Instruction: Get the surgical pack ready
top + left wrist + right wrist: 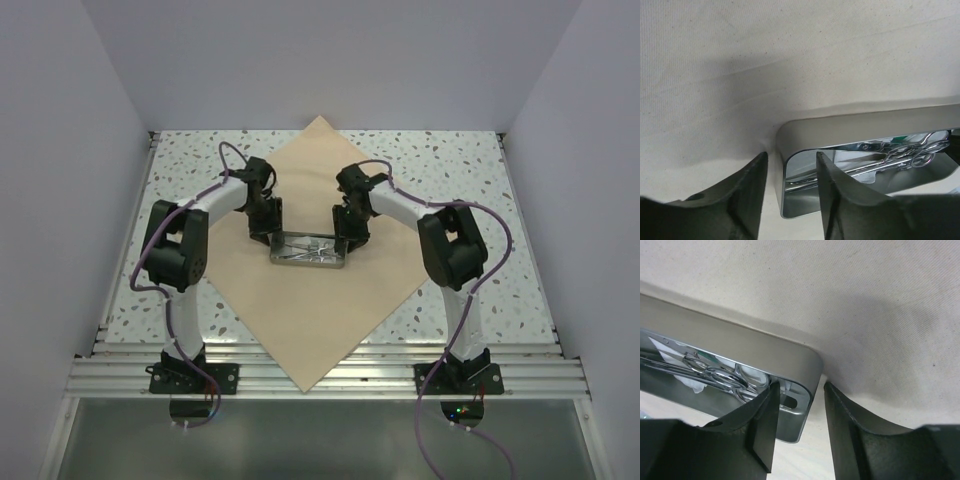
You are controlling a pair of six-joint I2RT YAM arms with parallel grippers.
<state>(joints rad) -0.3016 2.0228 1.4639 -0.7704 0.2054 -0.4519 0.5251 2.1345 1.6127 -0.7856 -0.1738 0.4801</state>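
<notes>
Both grippers sit at the ends of the metal tray point(308, 265), which rests on the open surgical pack point(320, 330).

The pack lies flat under the tray as a tan sheet, spreading out on all sides of it with its corners pointing away. The left gripper point(791, 156) straddles the tray's left end wall, one finger inside and one outside, jaws narrowly parted. The right gripper point(801, 386) does likewise at the tray's right end; its outer finger may be touching the wall. Scissors point(905, 152) lie inside the tray.
</notes>
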